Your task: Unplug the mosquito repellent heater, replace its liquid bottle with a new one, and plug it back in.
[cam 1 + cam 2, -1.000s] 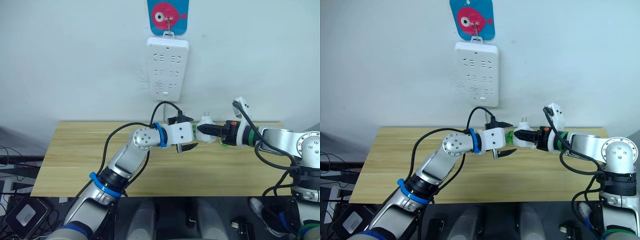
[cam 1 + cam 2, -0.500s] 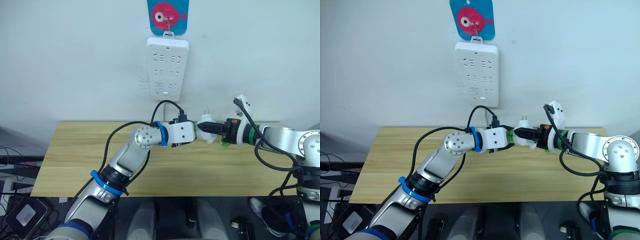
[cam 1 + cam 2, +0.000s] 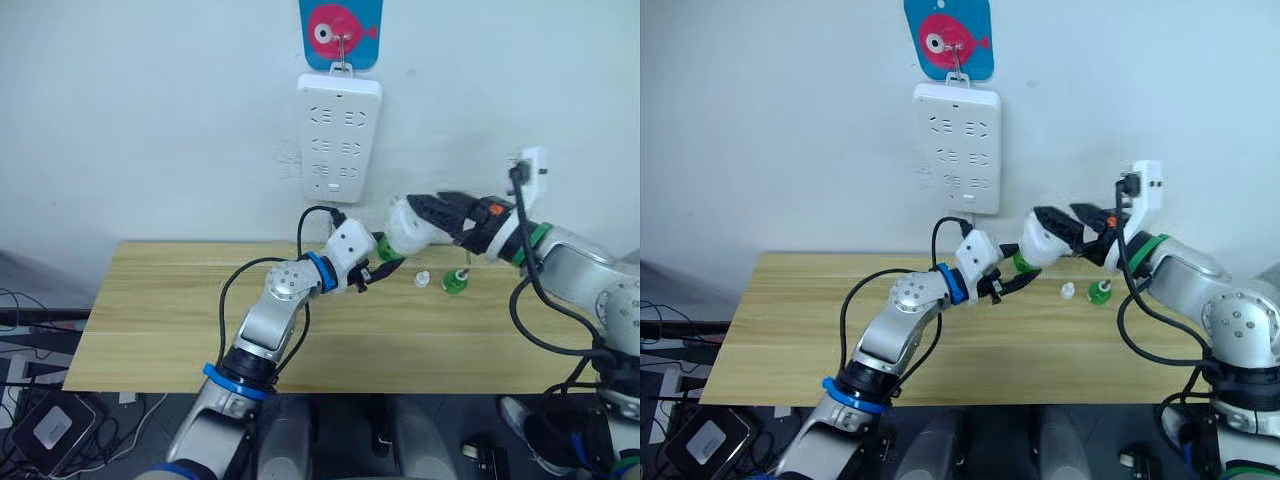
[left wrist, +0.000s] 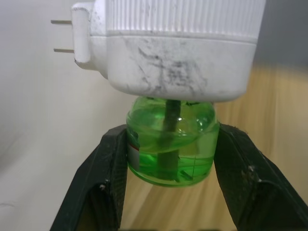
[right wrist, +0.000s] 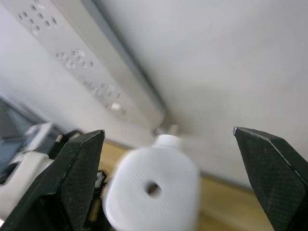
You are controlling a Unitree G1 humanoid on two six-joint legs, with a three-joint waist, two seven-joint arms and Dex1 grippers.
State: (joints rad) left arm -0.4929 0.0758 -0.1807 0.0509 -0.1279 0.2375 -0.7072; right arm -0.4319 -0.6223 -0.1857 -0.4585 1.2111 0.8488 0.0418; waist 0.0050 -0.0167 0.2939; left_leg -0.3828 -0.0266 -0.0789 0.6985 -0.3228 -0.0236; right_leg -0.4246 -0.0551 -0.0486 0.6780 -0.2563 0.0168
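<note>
Showing scuffed white heater [image 4: 168,48], see-through green bottle [image 4: 171,147] screwed beneath

A plain indoor test corner, lab-like: a bare white wall [image 3: 150,120], a white power strip [image 3: 340,135] hung under a hook on a fish-print card [image 3: 340,25], a wooden desk [image 3: 150,320], and loose cables [image 3: 25,345] on the floor.

head stereo pair looking down over table [image 3: 150,330], wrist views close on heater [image 4: 168,53]
</note>
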